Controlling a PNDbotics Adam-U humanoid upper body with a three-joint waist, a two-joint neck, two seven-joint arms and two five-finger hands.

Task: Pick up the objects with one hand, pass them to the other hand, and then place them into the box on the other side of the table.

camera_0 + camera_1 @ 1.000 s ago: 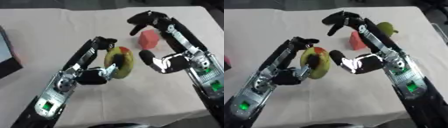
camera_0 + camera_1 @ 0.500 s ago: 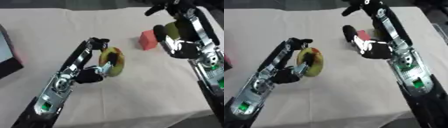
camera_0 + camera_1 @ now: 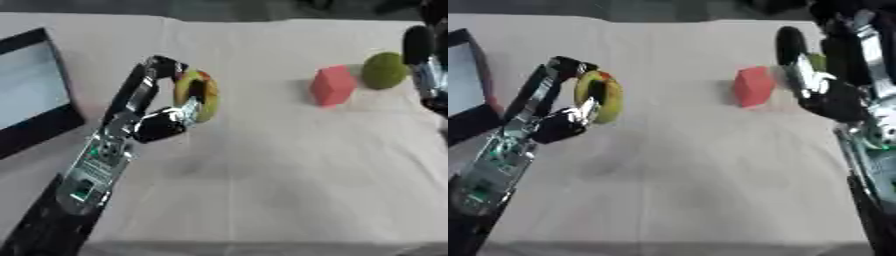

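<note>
Overhead, pale cloth [image 3: 289, 165] covers table, dark beyond.

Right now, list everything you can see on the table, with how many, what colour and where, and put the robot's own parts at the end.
fruit: one, yellow-green with a red patch, held above the table's left half
block: one, red, far right on the table
another fruit: one, green, oval, just right of the block
box: one, black rim with a pale inside, at the left edge
cloth: one, pale, covering the table
left hand: one, black and silver, curled round the fruit
right hand: one, black and silver, raised at the far right; its fingers are too unclear to read
</note>
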